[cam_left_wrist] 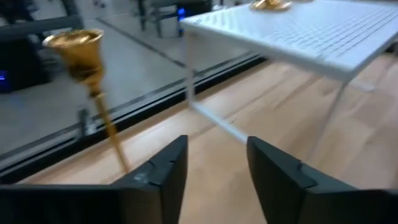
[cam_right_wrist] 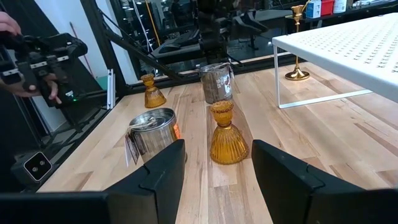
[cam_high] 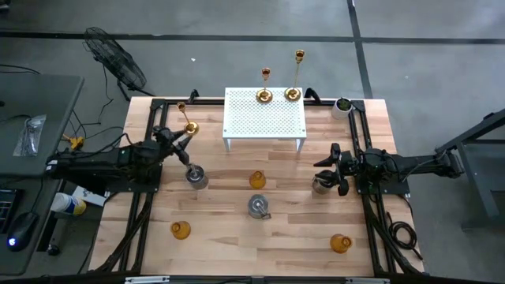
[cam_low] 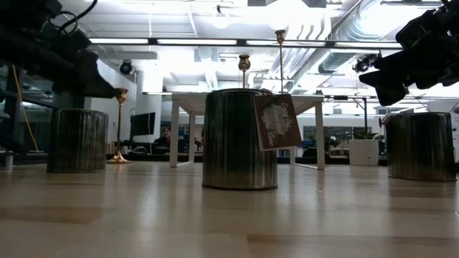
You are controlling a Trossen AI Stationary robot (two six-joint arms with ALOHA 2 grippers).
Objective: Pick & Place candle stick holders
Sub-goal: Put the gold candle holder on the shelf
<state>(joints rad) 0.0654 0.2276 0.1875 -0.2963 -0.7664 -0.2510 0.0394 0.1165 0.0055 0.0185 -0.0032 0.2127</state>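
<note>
Nine candle stick holders on the bench point(cam_high: 237, 237). Two gold sticks point(cam_high: 265, 85) point(cam_high: 296, 75) stand upright at the far edge of the white perforated rack point(cam_high: 264, 118). Third gold stick point(cam_high: 188, 118) stands on the bench left of the rack, beside the left gripper point(cam_high: 180, 142); in the left wrist view it point(cam_left_wrist: 87, 74) rises just beside the left finger point(cam_left_wrist: 165, 171), not between the two.

Silver jars: one point(cam_high: 196, 177) near the left gripper, one point(cam_high: 259, 207) mid-bench with a tag, one point(cam_high: 320, 184) just left of the right gripper point(cam_high: 338, 170).

Amber glass holders: one point(cam_high: 257, 181) at centre, one point(cam_high: 181, 229) near left, one point(cam_high: 340, 243) near right.

Left fingers spread, holding nothing. Right fingers point(cam_right_wrist: 161, 168) also apart and empty, above the bench.

Small green plant in white pot point(cam_high: 343, 105) at the far right corner, right of the rack.
</note>
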